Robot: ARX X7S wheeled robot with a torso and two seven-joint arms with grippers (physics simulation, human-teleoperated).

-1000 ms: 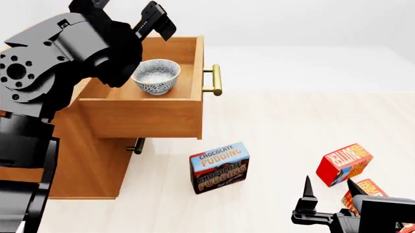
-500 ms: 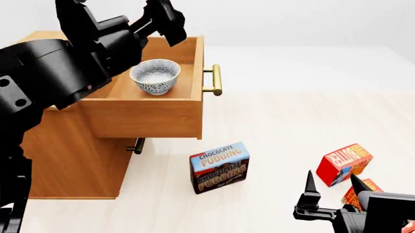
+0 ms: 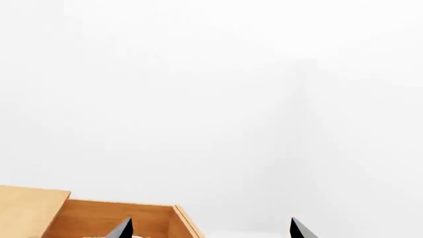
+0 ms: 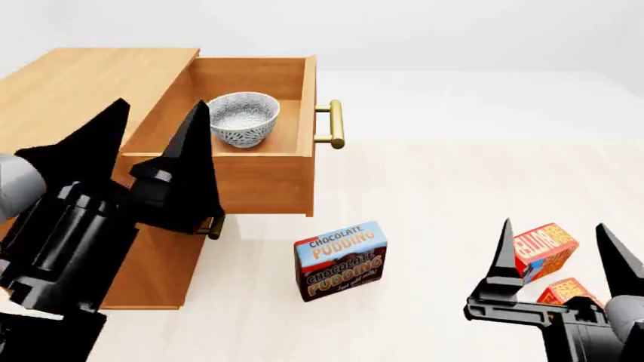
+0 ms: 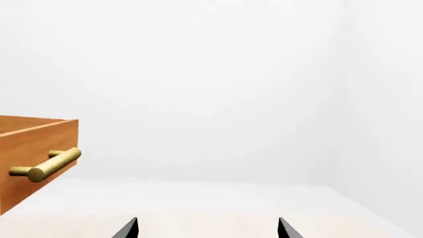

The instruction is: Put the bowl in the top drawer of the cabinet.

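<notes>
Left wrist view: I see mostly white wall. Low in the pic is the cabinet point(image 3: 29, 208) top and the back corner of the top drawer point(image 3: 119, 218), open. Only two black tips of the left end effector point(image 3: 208, 229) show, spread well apart, w/ nothing between them.

Head view: the left end effector point(image 4: 156, 143) stands in front of the cabinet point(image 4: 90, 83), fingers pointing up and spread, empty. It covers part of the drawer's near side wall and hides part of the lower drawer's small brass handle point(image 4: 213, 226). The top drawer point(image 4: 252, 166) is pulled out, its brass bar handle point(image 4: 335, 124) facing the open floor point(image 4: 443, 188). The bowl point(image 4: 243, 118) sits upright inside the drawer, about mid, apart from the front wall; white w/ fine grey-blue speckle outside. On the floor below the drawer front stands a chocolate pudding box point(image 4: 340, 260), well apart from two red boxes point(image 4: 544, 253) near the right end effector point(image 4: 559, 260). That one is also spread, empty, tips up. Between pudding box and red boxes the floor is free.

Right wrist view: drawer corner and brass handle point(image 5: 46, 165) at one edge, rest is wall and floor. Two tips of the right end effector point(image 5: 208, 229) are spread.
</notes>
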